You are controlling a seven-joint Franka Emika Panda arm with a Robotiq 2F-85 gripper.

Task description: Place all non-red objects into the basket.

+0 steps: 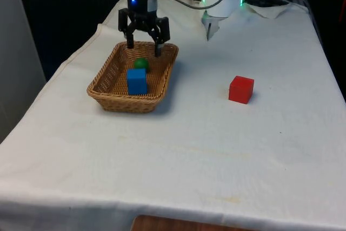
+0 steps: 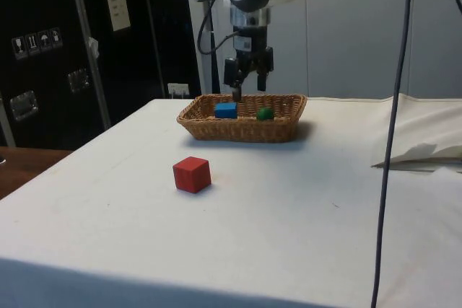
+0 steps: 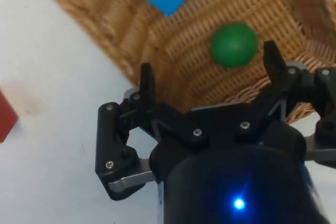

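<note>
Two in basket: I count a blue cube (image 1: 137, 81) and a green ball (image 1: 141, 64) lying inside the wicker basket (image 1: 108, 87), the ball toward its far end, the cube nearer the middle.
Left out: only the red cube (image 1: 241, 89) sits on the cloth, well apart from the basket, toward the front view's right edge of the table (image 1: 178, 155). It is red, so I judge it should stay where it is.
Progress: as far as I can see, every non-red thing is already in; I read the task as done, or one retreat away from done.
Hand: my hand (image 1: 144, 48) hangs over the basket's far end, just above the rim, fingers apart and holding nothing; the ball lies below the gap.
In the way: nothing stands between the hand and open air above. The basket's far wall is close under the fingertips, so I would lift straight up before moving sideways.
Surroundings: a crumpled fold of cloth (image 2: 422, 154) lies near the table's far corner, clear of the work.
</note>
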